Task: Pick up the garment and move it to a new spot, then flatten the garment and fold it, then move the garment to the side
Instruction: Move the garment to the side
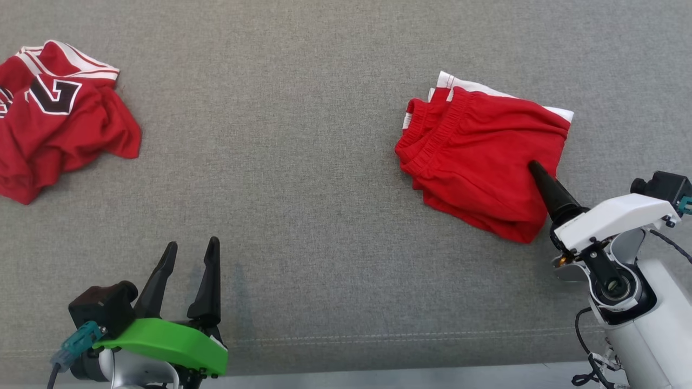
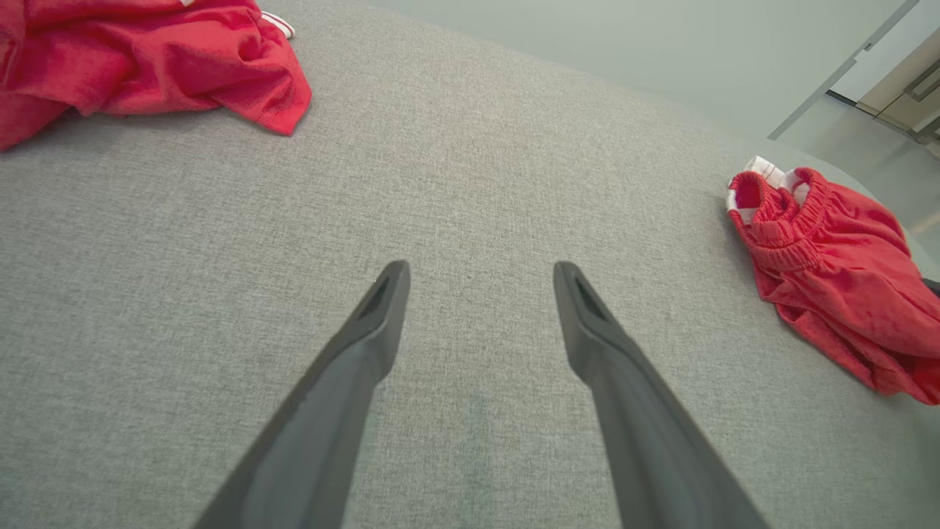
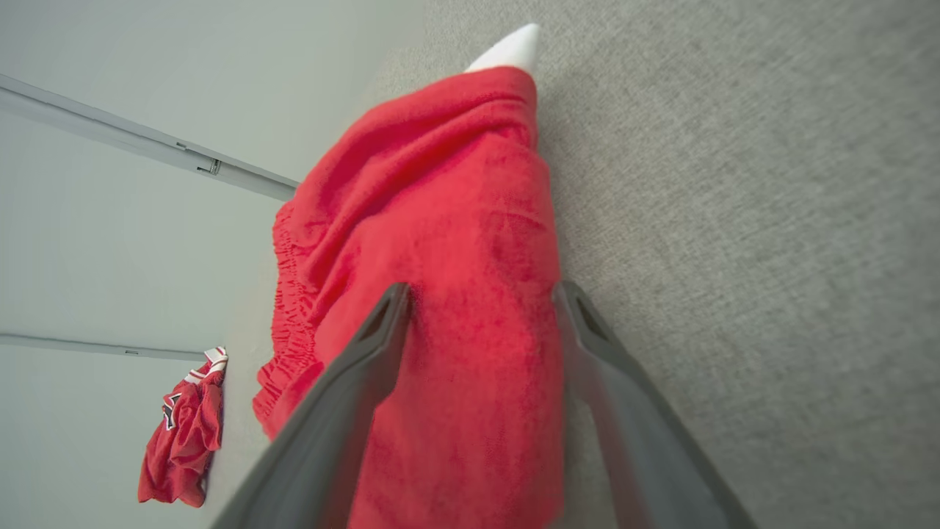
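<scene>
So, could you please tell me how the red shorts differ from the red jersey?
The shorts are folded fairly neatly; the jersey is a crumpled heap. The shorts are plain, with an elastic waistband; the jersey bears a black number. The shorts lie at the right, under the open right gripper; the jersey lies far left, untouched. Both are red with white trim, on the grey cloth.

Shorts (image 1: 481, 162): red, with white trim. Jersey (image 1: 59, 119): red, with a black white-edged numeral and white striped edging. Table (image 1: 303, 162): grey woven cloth, one pale seam.
</scene>
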Tool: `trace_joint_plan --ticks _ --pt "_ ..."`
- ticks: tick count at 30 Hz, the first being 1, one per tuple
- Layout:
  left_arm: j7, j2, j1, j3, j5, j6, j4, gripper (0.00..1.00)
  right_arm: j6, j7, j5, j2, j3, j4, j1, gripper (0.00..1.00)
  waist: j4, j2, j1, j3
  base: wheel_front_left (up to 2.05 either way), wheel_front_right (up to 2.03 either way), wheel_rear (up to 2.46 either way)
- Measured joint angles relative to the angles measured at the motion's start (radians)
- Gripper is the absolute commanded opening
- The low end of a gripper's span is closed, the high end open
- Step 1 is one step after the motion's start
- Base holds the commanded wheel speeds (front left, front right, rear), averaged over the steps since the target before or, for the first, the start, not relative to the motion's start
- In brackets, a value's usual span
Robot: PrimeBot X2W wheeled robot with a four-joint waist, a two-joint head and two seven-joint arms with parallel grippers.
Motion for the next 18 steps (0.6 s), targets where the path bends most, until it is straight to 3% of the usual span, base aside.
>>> trace_joint_plan --ticks 6,18 --pt "0.001 -0.002 -0.007 0.002 0.0 0.0 0.001 1.0 0.013 0.017 0.041 0.024 -0.015 0.047 -0.031 1.0 0.011 0.0 0.0 0.018 0.0 0.0 0.0" --pt "0.01 -0.009 -0.018 0.004 0.003 0.0 0.003 1.0 0.011 0.035 0.043 -0.002 -0.041 0.114 -0.085 1.0 0.024 0.0 0.0 0.026 0.0 0.0 0.0"
